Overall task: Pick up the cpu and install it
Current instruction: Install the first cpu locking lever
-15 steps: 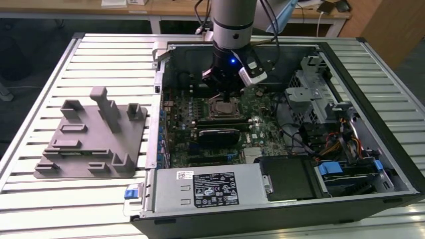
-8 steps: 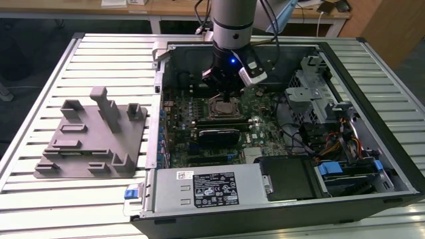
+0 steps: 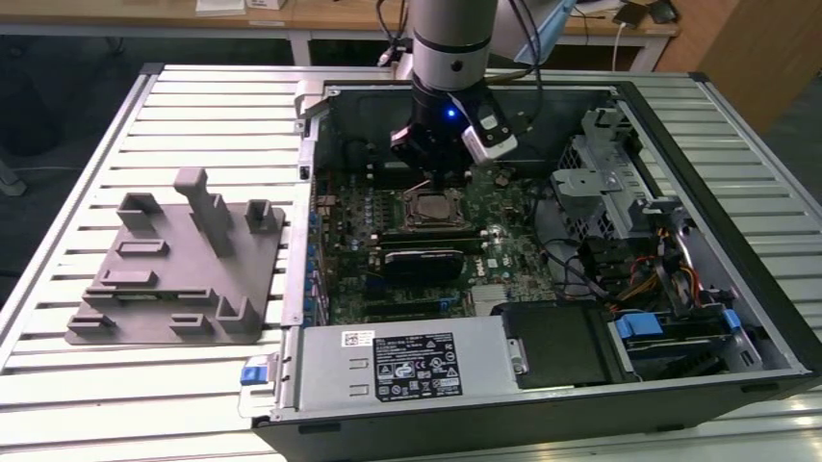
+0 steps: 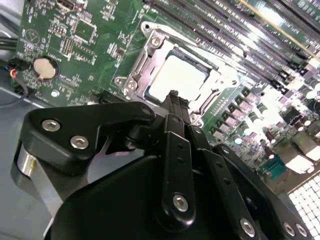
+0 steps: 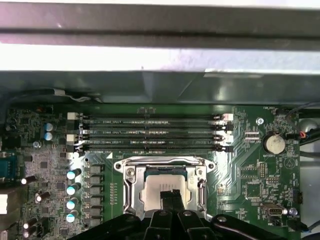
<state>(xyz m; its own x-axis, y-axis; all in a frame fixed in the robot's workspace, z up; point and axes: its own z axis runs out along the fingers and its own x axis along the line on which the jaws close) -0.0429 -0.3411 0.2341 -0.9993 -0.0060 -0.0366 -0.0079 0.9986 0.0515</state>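
The cpu [image 3: 433, 206] lies flat in the motherboard socket [image 3: 408, 218] inside the open computer case, its silver top showing within the metal frame. In both wrist views the cpu [image 4: 182, 79] [image 5: 152, 193] sits square in the socket frame [image 4: 150, 50] [image 5: 131, 182]. My gripper [image 3: 445, 183] hangs straight over the socket, just above the chip. Its fingertips [image 4: 172, 96] [image 5: 170, 194] are pressed together over the cpu's top, with nothing between them. Whether they touch the chip I cannot tell.
A grey fixture plate [image 3: 180, 274] with upright posts lies on the slatted table at the exterior view's left. Around the socket are memory slots [image 5: 150, 131], capacitors [image 5: 72, 189] and a coin battery [image 5: 274, 144]. The power supply [image 3: 398, 366], drive cage [image 3: 614, 178] and cables [image 3: 649, 279] crowd the case.
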